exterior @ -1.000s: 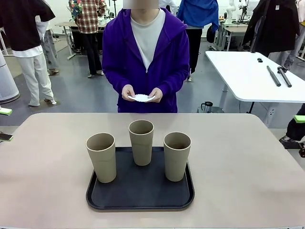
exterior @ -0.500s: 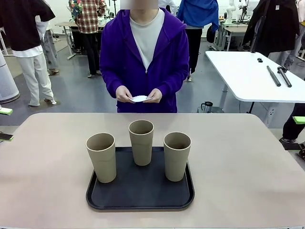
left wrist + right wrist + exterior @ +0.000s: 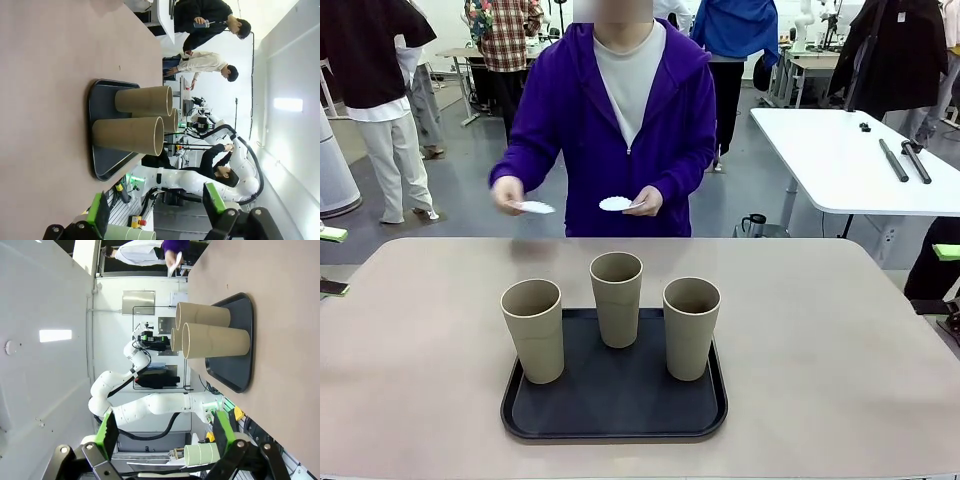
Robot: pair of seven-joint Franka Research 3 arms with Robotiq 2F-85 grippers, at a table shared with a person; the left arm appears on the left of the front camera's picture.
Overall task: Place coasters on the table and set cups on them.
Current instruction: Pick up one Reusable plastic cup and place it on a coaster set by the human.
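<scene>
I counted three matte greyish-tan tapered cups (image 3: 533,343) standing upright on one black rectangular tray (image 3: 620,412) on the beige table (image 3: 820,330). Since the earlier frame the person's hands had parted. The picture-left hand (image 3: 508,194) was extended outward, holding one white lacy paper coaster (image 3: 536,207) above the table's far edge. The other hand (image 3: 646,200) kept the remaining coasters (image 3: 616,203) at the waist. Both the left gripper (image 3: 156,202) and the right gripper (image 3: 165,431) were spread and empty.

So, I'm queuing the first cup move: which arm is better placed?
Probably left: the person's hand holds a coaster out on the robot's left side, and the left cup stands nearest there.
</scene>
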